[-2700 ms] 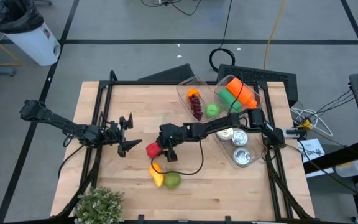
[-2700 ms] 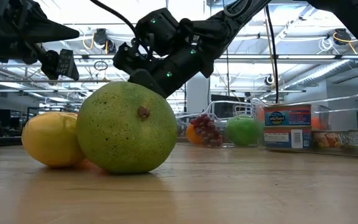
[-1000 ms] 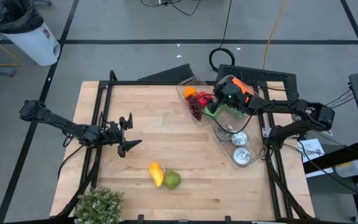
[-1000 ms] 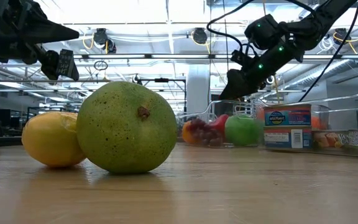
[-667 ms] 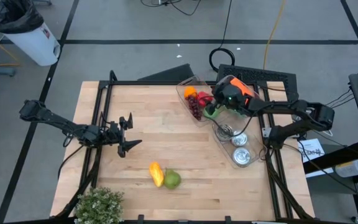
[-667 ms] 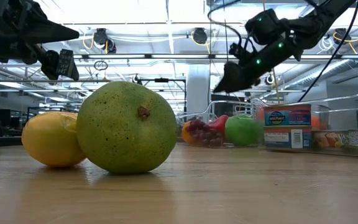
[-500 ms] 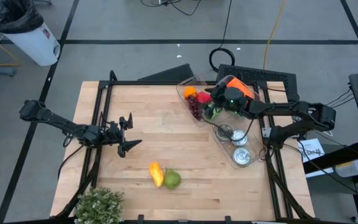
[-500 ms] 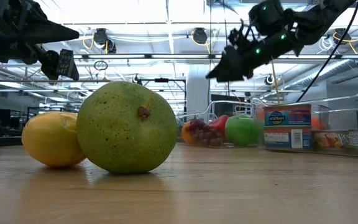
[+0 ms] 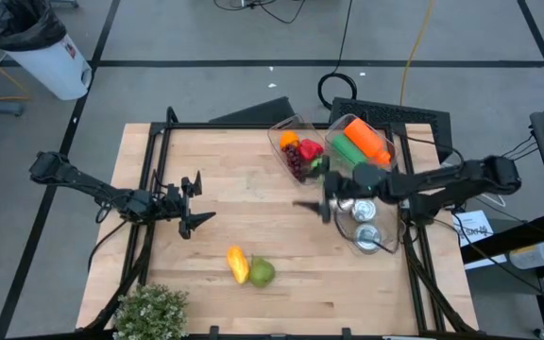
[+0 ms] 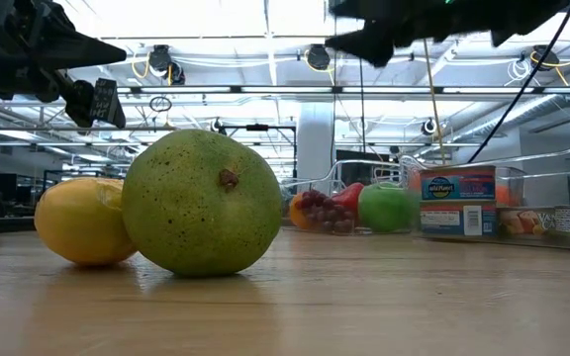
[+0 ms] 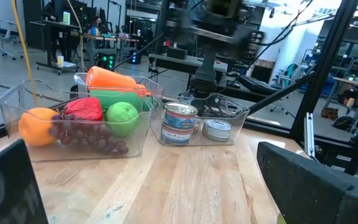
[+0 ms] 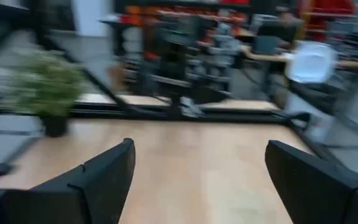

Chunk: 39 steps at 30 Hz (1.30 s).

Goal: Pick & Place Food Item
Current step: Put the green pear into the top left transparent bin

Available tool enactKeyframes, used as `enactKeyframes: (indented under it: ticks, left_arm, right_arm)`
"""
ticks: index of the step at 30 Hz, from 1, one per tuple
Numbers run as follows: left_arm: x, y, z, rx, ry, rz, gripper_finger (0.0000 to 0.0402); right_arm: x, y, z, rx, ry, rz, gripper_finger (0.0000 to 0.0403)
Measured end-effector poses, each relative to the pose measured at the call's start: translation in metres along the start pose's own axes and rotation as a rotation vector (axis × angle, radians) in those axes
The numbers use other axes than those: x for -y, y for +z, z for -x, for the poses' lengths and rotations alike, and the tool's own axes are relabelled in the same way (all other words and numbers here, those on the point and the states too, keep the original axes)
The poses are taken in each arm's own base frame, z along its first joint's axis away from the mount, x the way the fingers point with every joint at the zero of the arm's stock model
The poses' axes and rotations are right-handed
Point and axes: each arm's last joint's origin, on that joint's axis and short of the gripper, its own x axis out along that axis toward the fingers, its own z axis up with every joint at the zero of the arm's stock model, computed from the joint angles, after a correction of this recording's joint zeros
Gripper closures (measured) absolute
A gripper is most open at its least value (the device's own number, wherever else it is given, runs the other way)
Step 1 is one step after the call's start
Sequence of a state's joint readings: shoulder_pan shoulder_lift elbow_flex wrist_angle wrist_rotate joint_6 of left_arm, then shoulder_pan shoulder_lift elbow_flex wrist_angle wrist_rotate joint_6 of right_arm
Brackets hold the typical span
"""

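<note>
A green round fruit (image 9: pixel 263 274) and a yellow fruit (image 9: pixel 238 264) lie side by side on the wooden table near its front edge, large in the low view (image 10: pixel 201 203). A red food item (image 9: pixel 310 148) rests in a clear bin (image 9: pixel 286 127) with grapes, an orange and a green apple (image 11: pixel 122 118). My right gripper (image 9: pixel 314 203) hangs open and high over the table's middle right, between the bin and the two fruits, with nothing between its fingers (image 12: pixel 197 174). My left gripper (image 9: pixel 196 203) waits open at the table's left side.
A second clear bin (image 9: pixel 392 142) at the far right holds an orange item and a green item. A third bin (image 9: pixel 382 246) holds several tins. A potted plant (image 9: pixel 151 310) stands at the near left corner. Bare wood lies between the grippers.
My right gripper has risen from over the clear bin and swung toward the table's near edge and a little left, turning as it went; it stays open and holds nothing. The red item is now in the bin. The left arm kept still.
</note>
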State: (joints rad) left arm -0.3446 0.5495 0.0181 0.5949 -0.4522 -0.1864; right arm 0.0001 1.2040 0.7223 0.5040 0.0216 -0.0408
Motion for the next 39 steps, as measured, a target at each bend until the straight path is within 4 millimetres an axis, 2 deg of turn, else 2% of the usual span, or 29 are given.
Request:
enactKeyframes:
  ticks: [9,14,19,22,26,31,39]
  left_arm:
    - [0.0,0.0,0.0,0.0,0.0,0.0,0.0068]
    - [0.0,0.0,0.0,0.0,0.0,0.001,0.0069]
    - [0.0,0.0,0.0,0.0,-0.001,0.001,0.0068]
    - [0.0,0.0,0.0,0.0,-0.001,0.001,0.0068]
    - [0.0,0.0,0.0,0.0,-0.001,0.001,0.0068]
    - [0.0,0.0,0.0,0.0,-0.001,0.001,0.0068]
    - [0.0,0.0,0.0,0.0,-0.001,0.001,0.0069]
  right_arm:
    - [-0.08,0.005,0.014,0.039,0.268,-0.002,0.0064]
    - [-0.113,0.011,0.027,0.088,0.342,-0.03,0.0064]
    - [-0.145,0.015,0.028,0.06,0.449,-0.042,0.0064]
    - [-0.163,0.011,0.021,-0.007,0.484,-0.014,0.0064]
    - [-0.18,0.006,0.002,-0.056,0.496,0.006,0.0064]
    - [-0.198,-0.015,-0.023,-0.147,0.495,0.051,0.0064]
    - [-0.208,-0.049,-0.062,-0.321,0.449,0.084,0.0064]
